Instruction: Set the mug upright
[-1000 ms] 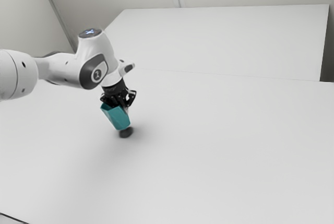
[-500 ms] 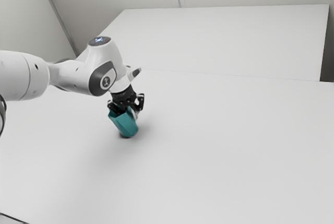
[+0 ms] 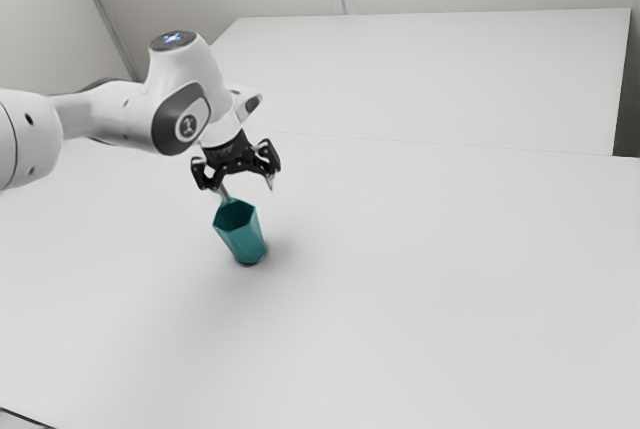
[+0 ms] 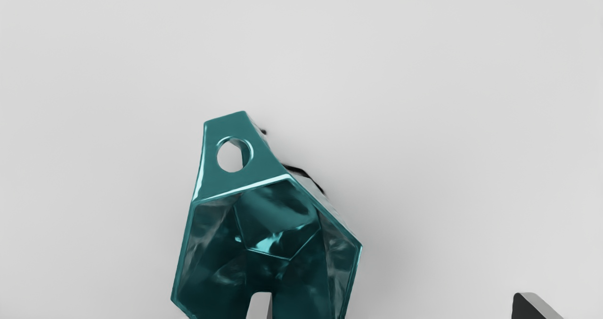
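Note:
In the exterior view my black gripper (image 3: 246,189) stands open just above the teal faceted mug (image 3: 243,239). The mug rests on the table with its mouth up, leaning slightly toward the exterior view's left. Looking down in the wrist view, I see into the mug (image 4: 278,215), with its pierced handle (image 4: 264,168) on the side away from the fingers. The open gripper (image 4: 393,305) has one fingertip over the mug's opening and the other well outside the rim, over bare table.
The white tabletop (image 3: 420,279) spreads around the mug. Behind it stands a large white surface (image 3: 430,79), and a dark cable (image 3: 25,417) lies at the exterior view's lower left corner.
My gripper first moved down and toward the exterior view's right with the mug, then opened and rose off it. The mug came down onto the table and now stands more nearly vertical.

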